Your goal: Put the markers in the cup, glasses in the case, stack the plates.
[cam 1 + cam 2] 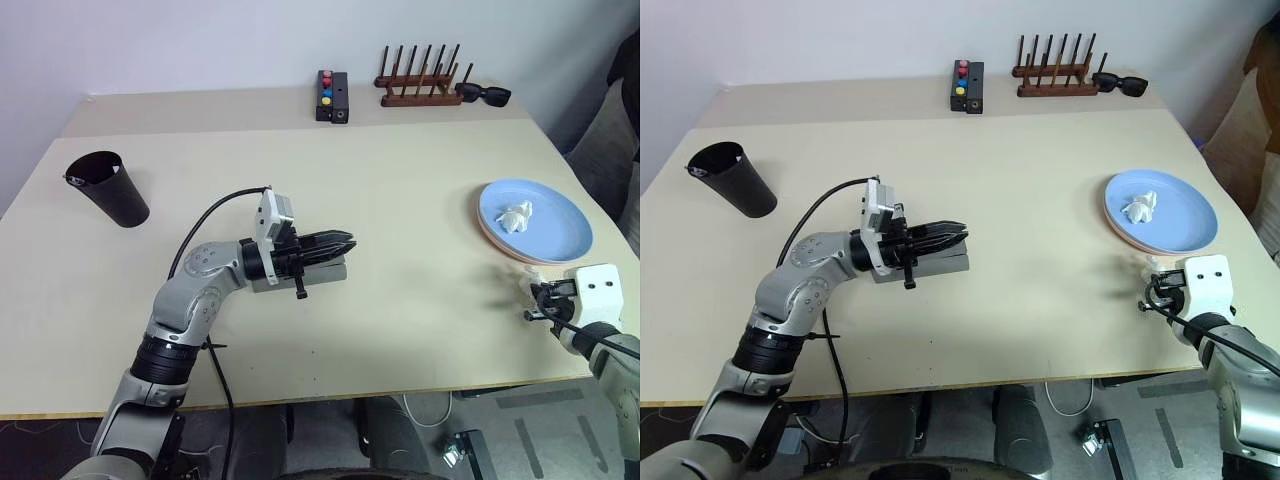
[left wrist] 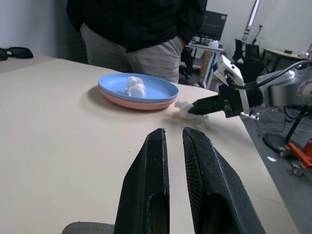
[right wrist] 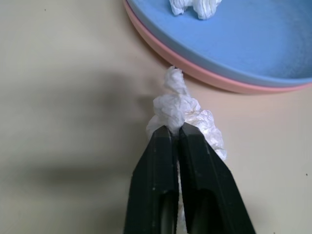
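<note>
Right gripper (image 3: 176, 132) is clamped on a crumpled tissue wad (image 3: 187, 117) just beside the plates (image 1: 560, 235), blue stacked on pink; left gripper (image 1: 345, 245), nearly closed and holding nothing, rests over the case (image 1: 940, 264); advise lifting the wad straight up, clear of the plates' rim.

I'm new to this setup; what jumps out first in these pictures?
The stacked plates, blue on pink, sit at the table's right with a crumpled tissue on top. Just in front of them, the right claw pinches a second white tissue wad. Mid-table, the left claw rests nearly shut over the grey case.
</note>
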Available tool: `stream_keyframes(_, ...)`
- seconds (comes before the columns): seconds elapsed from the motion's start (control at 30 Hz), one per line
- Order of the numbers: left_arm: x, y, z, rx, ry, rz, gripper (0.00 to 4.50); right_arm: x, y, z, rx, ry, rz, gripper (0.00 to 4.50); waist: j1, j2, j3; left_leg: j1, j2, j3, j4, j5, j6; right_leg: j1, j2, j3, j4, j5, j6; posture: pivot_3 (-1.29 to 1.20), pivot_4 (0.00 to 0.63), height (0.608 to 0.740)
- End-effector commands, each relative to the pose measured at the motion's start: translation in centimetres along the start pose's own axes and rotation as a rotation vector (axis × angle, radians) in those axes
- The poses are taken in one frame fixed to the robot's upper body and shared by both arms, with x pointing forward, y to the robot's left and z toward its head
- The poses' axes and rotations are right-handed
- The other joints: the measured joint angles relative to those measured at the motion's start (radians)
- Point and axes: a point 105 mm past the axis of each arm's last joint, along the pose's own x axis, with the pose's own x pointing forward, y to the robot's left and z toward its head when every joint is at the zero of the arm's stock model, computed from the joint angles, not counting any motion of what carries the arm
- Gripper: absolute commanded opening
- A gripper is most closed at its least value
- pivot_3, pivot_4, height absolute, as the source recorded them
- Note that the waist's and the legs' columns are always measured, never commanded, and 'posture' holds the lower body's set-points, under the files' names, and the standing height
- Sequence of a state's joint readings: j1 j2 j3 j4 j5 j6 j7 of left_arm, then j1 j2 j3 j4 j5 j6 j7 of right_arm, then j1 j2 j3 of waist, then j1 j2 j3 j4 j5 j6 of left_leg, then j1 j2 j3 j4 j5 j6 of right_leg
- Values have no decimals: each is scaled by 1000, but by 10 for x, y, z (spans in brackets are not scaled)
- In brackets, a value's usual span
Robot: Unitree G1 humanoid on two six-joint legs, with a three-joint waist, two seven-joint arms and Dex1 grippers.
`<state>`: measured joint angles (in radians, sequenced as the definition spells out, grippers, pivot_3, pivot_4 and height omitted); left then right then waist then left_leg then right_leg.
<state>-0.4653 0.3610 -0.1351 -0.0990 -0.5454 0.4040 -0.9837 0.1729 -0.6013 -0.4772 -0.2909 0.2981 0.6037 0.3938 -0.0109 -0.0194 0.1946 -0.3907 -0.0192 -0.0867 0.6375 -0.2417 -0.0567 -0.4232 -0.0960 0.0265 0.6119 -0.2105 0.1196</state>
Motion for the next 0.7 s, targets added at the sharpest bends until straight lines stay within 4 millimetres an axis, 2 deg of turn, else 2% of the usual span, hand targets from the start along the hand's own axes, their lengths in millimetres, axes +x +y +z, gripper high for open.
stream_keyframes(0.03, -4, 4, 7, 45, -24, 20, 502, -5, 11, 40, -33, -169, 69, 38, 0, 0, 0, 0, 0, 0, 0, 0, 0, 0, 0, 0, 0, 0, 0, 0, 150, 734)
stream_keyframes(0.13, -5, 10, 7, 61, -25, 45, 502, -4, 16, 66, -43, -273, 88, 38, -6, 0, 0, 0, 0, 0, 0, 0, 0, 0, 0, 0, 0, 0, 0, 0, 150, 734)
stream_keyframes(0.27, -8, 14, 5, 94, -6, 63, 502, 10, 6, 87, -46, -326, 14, 38, -2, 0, 0, 0, 0, 0, 0, 0, 0, 0, 0, 0, 0, 0, 0, 0, 150, 734)
stream_keyframes(0.33, -10, 16, 6, 103, -7, 72, 502, 20, -1, 92, -37, -328, -30, 38, 0, 0, 0, 0, 0, 0, 0, 0, 0, 0, 0, 0, 0, 0, 0, 0, 150, 734)
stream_keyframes(0.47, -13, 16, 12, 127, -4, 94, 502, 46, -18, 86, -15, -268, -117, 38, -1, 0, 0, 0, 0, 0, 0, 0, 0, 0, 0, 0, 0, 2, -3, 0, 150, 734)
stream_keyframes(0.57, -15, 15, 16, 140, 0, 114, 502, 59, -30, 82, 2, -246, -159, 880, -2, 0, 0, 0, 0, 0, -1, 0, 0, 0, 0, 0, 0, 2, -3, 0, 150, 734)
stream_keyframes(0.7, -19, 15, 21, 150, 7, 149, 502, 63, -41, 84, -19, -252, -204, 2854, -4, 0, 0, 0, 0, 0, -1, 0, 0, 0, 0, 0, 0, 2, -3, 0, 150, 734)
